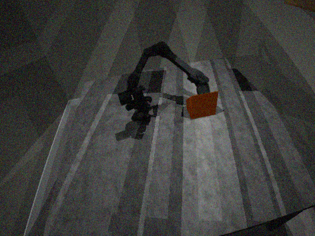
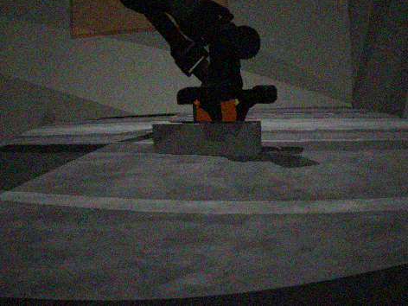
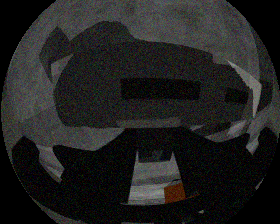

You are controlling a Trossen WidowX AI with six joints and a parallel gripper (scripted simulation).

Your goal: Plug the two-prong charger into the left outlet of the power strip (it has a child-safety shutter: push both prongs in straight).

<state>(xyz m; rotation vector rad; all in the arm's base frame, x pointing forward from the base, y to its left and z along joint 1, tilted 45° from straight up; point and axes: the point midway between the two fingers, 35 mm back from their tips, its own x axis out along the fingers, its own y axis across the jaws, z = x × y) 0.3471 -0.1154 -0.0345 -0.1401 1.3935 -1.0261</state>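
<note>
The gripper [image 1: 143,112] [image 2: 228,117] [image 3: 156,150] is shut on the charger and is low at the power strip. The charger [image 3: 155,155] is a small dark block between the fingers in the wrist view. Its prongs are hidden. The power strip [image 2: 173,141] [image 3: 90,102] is a low grey box in the exterior view. The fingertips are close to its top edge there, near the middle of its length. In the wrist view it lies just beyond the fingers, with dark rectangular patches on it. Contact between prongs and outlet cannot be seen.
An orange box [image 1: 203,105] [image 2: 229,110] [image 3: 174,193] stands near the arm's base, behind the gripper in the exterior view. The light is dim. Striped shadows cross the table [image 1: 200,171] [image 2: 194,247]. An orange panel [image 2: 104,9] is on the back wall.
</note>
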